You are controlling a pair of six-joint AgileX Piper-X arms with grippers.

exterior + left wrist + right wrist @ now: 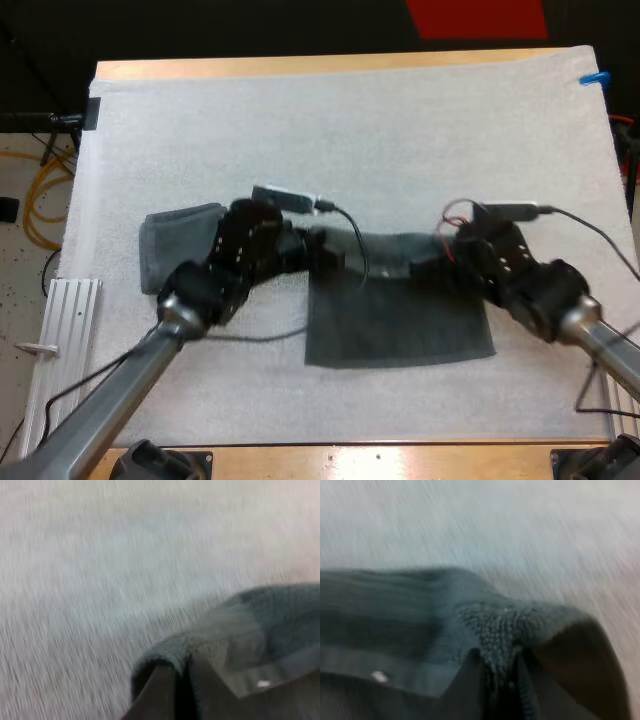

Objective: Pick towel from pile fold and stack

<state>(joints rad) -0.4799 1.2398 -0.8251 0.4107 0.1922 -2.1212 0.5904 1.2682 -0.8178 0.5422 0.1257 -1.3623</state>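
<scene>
Desk (300,67): wood under a white mat (350,110).
Towel (400,320): spread mid-mat, far edge raised between both arms.
Left fingers (152,700): clamped on its far-left corner.
Right fingers (560,690): clamped on its far-right corner.

Bright even light across white mat (380,130), faint soft shadows

White mat (350,130) covered most of frame, evenly lit, no hard shadows. Wooden table (330,66) showed as thin tan band along mat's top edge, again along bottom edge. Dark space (200,25) ran across top of frame, red strip (478,18) at upper right. Blue tape (594,78) at mat's upper right corner. Pale speckled floor (25,260) at left edge, yellow cable (45,190) looped on it. Ribbed pale metal rail (60,340) at lower left.
</scene>
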